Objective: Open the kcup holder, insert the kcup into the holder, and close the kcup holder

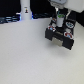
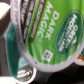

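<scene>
Your gripper (image 1: 59,20) hovers over the kcup holder (image 1: 61,36), clamped on the kcup (image 2: 47,37) (Dark Magic label readable only at the wrist).

A broad pale table (image 1: 30,55) fills most of the exterior view, its surface evenly lit and faintly lilac-grey. Along the 12 o'clock edge runs a dark band of background (image 1: 10,10), blurred, with bluish glints. A small white upright object (image 1: 25,9) stands at 11 o'clock.
</scene>
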You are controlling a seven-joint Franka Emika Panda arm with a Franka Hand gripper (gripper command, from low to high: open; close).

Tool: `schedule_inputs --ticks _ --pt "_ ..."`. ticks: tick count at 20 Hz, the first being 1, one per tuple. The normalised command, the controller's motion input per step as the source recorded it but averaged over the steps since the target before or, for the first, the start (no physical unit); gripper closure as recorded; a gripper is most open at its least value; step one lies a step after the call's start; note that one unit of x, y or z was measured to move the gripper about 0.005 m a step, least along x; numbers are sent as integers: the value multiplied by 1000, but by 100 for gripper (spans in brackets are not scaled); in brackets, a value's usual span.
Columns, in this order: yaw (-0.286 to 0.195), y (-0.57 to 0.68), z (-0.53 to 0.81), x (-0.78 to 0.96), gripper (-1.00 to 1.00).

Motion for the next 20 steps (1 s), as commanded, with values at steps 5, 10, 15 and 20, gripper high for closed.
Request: schedule_inputs --ticks 5,10,15,20 --pt "3 54 -139 44 100" --pt "0 354 310 190 100" --pt "0 351 354 247 100" --pt "-12 -2 -32 146 100"
